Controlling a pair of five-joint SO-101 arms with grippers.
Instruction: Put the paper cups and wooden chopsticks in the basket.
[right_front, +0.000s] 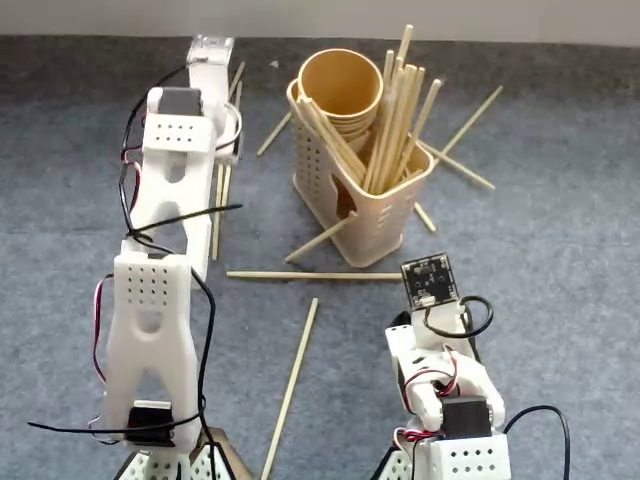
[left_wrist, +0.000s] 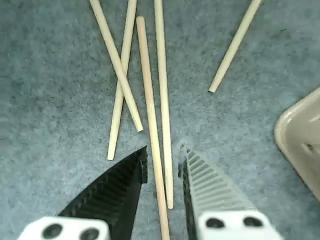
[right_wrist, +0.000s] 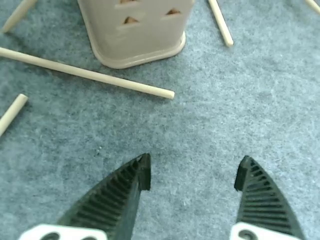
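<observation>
Fingers of my right gripper (right_wrist: 192, 170) stand wide apart over bare grey carpet (right_front: 560, 250), holding nothing, close to my own base. Beside that arm a loose chopstick (right_front: 290, 385) lies slanted, its long axis running roughly near to far. Just beyond, a crosswise chopstick (right_front: 310, 274) lies flat before the foot of the basket (right_front: 375, 235). The basket stands upright, with stacked paper cups (right_front: 342, 80) mouth-up in its far end and a sheaf of chopsticks (right_front: 395, 110) leaning up out of it. Scattered chopsticks (right_front: 455, 160) lie on the carpet past its right side. Farther off, my left gripper (left_wrist: 162, 160) hangs with its fingers a little apart, astride two parallel chopsticks (left_wrist: 163, 100) that run lengthwise away from me. Two crossed chopsticks (left_wrist: 121, 75) lie just beside them. Open carpet spreads right of the basket.
</observation>
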